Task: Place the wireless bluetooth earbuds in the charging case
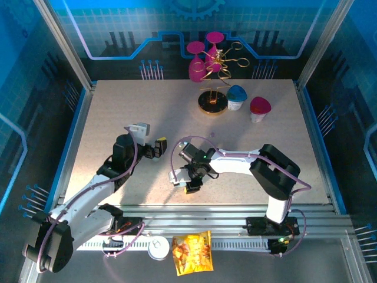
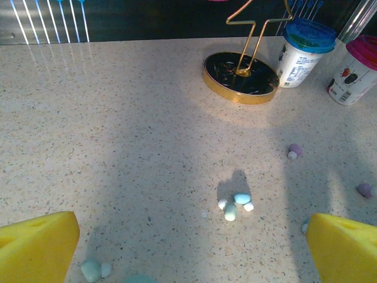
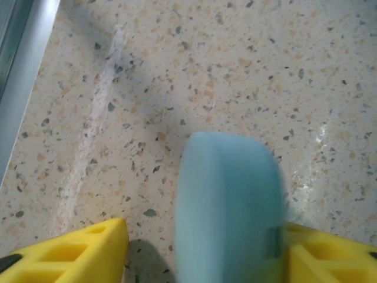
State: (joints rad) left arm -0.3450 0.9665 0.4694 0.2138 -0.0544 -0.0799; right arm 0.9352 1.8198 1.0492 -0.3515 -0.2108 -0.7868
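Observation:
A cluster of pale blue earbuds (image 2: 235,203) with white tips lies on the speckled table, ahead of my left gripper (image 2: 194,250), which is open with nothing between its yellow fingers (image 2: 35,244). Another pale blue earbud (image 2: 91,270) sits by the left finger. Lilac earbuds (image 2: 294,150) lie further right. From above, the left gripper (image 1: 154,147) hovers left of centre. My right gripper (image 1: 189,181) is low over the table near the front. Between its yellow fingers (image 3: 88,247) stands a pale blue charging case (image 3: 230,206). The case touches the right finger, and a gap separates it from the left one.
A gold stand (image 1: 213,103) with pink glasses stands at the back, its round base (image 2: 240,76) ahead of the left gripper. Beside it are a blue-lidded cup (image 2: 303,50) and a pink-lidded cup (image 2: 356,73). A snack bag (image 1: 191,252) lies on the front rail.

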